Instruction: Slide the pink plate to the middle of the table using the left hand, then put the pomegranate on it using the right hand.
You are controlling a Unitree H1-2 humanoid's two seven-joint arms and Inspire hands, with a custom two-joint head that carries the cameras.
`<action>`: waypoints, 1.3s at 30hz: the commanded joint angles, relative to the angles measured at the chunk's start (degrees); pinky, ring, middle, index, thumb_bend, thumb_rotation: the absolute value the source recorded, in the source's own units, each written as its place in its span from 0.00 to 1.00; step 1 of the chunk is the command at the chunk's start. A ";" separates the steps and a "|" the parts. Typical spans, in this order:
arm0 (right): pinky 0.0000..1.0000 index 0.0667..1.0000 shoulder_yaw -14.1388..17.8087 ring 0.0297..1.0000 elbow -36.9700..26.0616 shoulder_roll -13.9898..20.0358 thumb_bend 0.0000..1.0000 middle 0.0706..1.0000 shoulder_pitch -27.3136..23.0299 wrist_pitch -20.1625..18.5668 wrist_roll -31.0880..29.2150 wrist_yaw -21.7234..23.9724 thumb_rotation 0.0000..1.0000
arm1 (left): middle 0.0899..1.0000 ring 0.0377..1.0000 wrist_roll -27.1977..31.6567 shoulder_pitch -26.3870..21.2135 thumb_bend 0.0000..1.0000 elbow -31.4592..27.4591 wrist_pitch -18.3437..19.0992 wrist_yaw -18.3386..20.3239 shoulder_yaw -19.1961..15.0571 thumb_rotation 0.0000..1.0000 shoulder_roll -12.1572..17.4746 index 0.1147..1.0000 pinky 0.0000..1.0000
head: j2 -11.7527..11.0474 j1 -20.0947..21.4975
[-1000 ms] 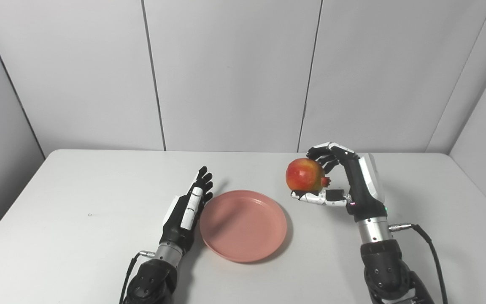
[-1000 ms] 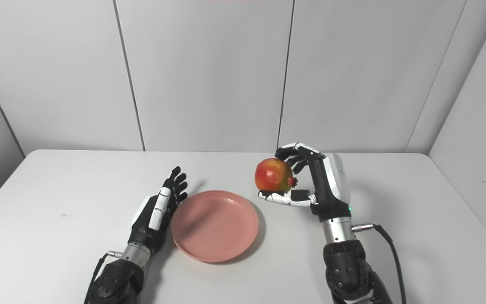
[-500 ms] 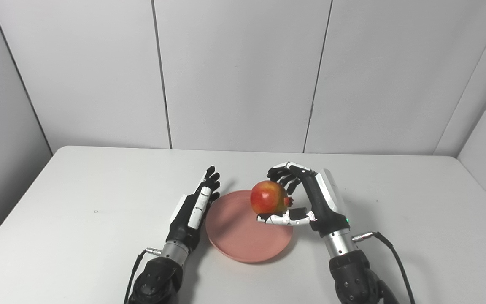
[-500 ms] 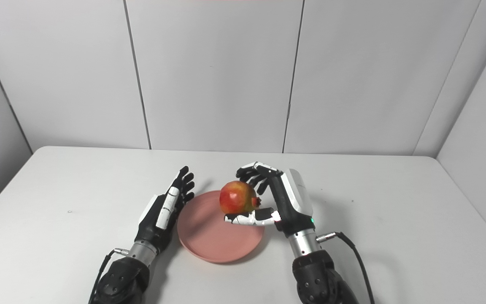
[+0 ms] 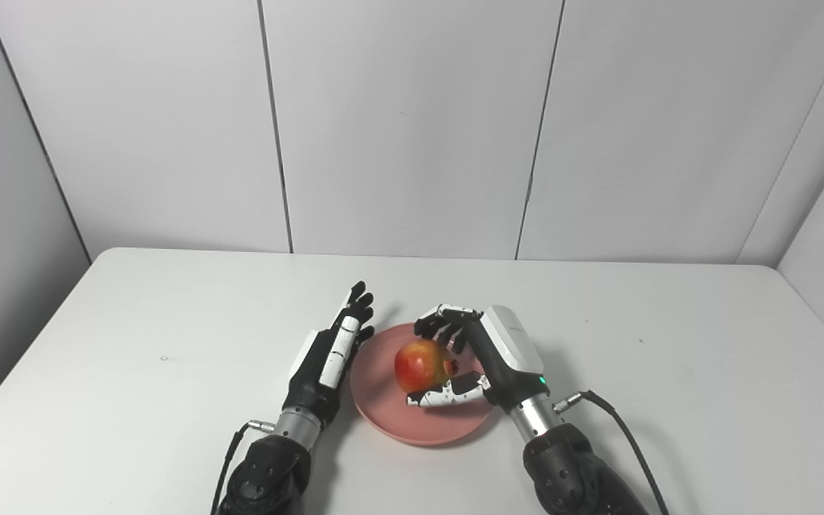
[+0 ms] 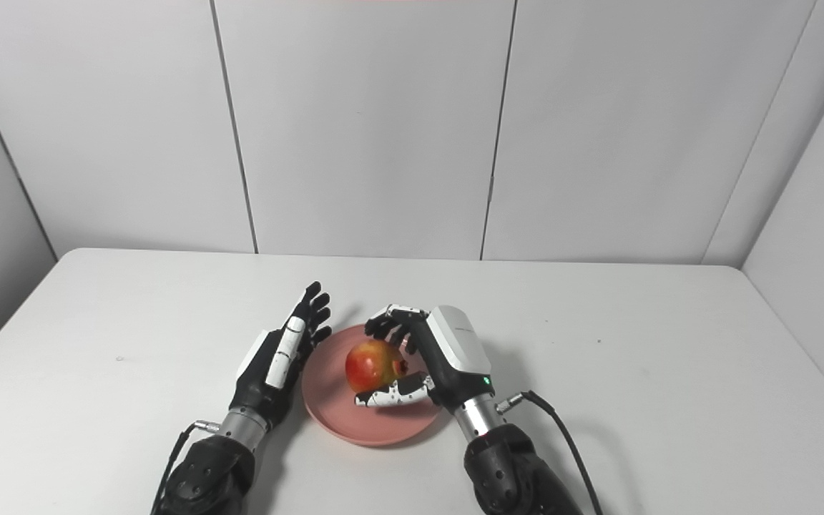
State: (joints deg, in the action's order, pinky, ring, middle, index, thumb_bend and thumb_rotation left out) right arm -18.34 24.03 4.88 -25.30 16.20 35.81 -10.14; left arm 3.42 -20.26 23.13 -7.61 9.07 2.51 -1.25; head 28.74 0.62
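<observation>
Pomegranate (image 5: 421, 363) red-yellow, round — in right hand (image 5: 487, 357) over pink plate (image 5: 383, 411).

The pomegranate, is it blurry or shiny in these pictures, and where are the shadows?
Left eye view: the pomegranate looks sharp, with only a soft pale sheen on top, held by the right hand over the pink plate. Right eye view: soft, faint shadows fall on the table behind the right hand and beside the left hand; no harsh glare.

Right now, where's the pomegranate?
Pomegranate sits mid-table in the right hand, over the pink plate; the open left hand flanks the plate's left rim.
</observation>
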 commanded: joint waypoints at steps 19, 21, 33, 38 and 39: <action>0.47 0.51 -0.96 0.41 3.67 1.64 0.51 0.44 -4.19 2.61 0.07 -2.82 0.00 | 1.00 0.99 0.61 0.42 0.59 0.58 -1.11 0.16 0.26 1.00 -0.94 1.00 0.97 | 0.37 0.39; 0.49 0.50 -1.07 0.49 3.51 1.75 0.52 0.43 -4.07 2.83 -0.17 -2.49 0.00 | 1.00 0.99 0.67 0.44 0.58 0.41 -0.88 0.20 0.25 1.00 -0.94 1.00 0.97 | 0.37 0.39; 0.65 0.68 -2.44 0.71 0.26 3.79 0.64 0.72 -2.03 3.10 -1.37 1.56 0.27 | 1.00 0.99 0.60 0.46 0.57 0.03 -0.41 0.09 0.16 1.00 -0.81 1.00 0.97 | 0.69 0.53; 0.75 0.85 -2.00 0.81 -1.16 4.20 0.66 0.83 -0.77 5.94 -3.94 2.78 0.30 | 1.00 0.99 0.26 0.36 0.57 0.10 -0.52 0.19 0.36 1.00 -0.49 1.00 0.97 | 0.66 0.61; 0.76 0.88 -1.93 0.82 -1.19 4.22 0.67 0.85 -0.65 6.47 -4.07 2.65 0.29 | 1.00 0.99 0.24 0.36 0.57 0.13 -0.58 0.22 0.38 1.00 -0.45 1.00 0.97 | 0.64 0.64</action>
State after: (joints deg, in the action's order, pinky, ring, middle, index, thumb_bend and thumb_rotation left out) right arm -20.91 24.70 8.79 -23.96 19.17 32.63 -6.77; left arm 3.44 -20.14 22.92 -7.51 9.07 2.51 -1.25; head 29.36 1.32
